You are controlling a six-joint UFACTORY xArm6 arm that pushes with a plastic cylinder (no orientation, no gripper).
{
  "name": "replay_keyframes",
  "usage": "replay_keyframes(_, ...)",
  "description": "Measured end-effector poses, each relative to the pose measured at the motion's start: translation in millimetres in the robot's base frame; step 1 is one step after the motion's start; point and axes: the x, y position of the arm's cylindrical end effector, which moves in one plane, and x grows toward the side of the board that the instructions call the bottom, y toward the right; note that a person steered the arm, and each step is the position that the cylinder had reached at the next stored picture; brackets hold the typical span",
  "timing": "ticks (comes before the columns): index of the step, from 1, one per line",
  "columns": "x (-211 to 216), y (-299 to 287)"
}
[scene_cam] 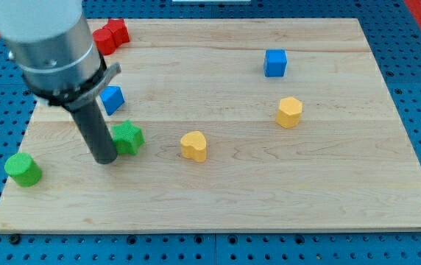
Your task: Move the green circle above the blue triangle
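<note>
The green circle [23, 169] lies near the board's left edge, low in the view. The blue triangle [112, 99] lies up and to the right of it, partly hidden behind my rod. My tip [104, 159] rests on the board to the right of the green circle, below the blue triangle. It stands right against the left side of a green star-shaped block [129, 138]; I cannot tell if they touch.
Two red blocks [110, 35] sit at the top left. A blue cube [274, 63] is at the upper right, a yellow hexagon [289, 112] below it, and a yellow heart-like block [193, 146] near the middle. The wooden board [328, 199] lies on a blue pegboard.
</note>
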Motion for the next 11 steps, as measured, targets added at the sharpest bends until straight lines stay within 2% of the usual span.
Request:
replay_keyframes(1,-2,30)
replay_keyframes(2,15,53)
replay_keyframes(3,8,113)
replay_keyframes(4,13,128)
replay_keyframes(5,73,119)
replay_keyframes(6,116,30)
replay_keyframes(7,114,-98)
replay_keyframes(8,85,-139)
replay_keyframes(9,47,-129)
replay_keyframes(10,34,-101)
replay_keyframes(11,71,-73)
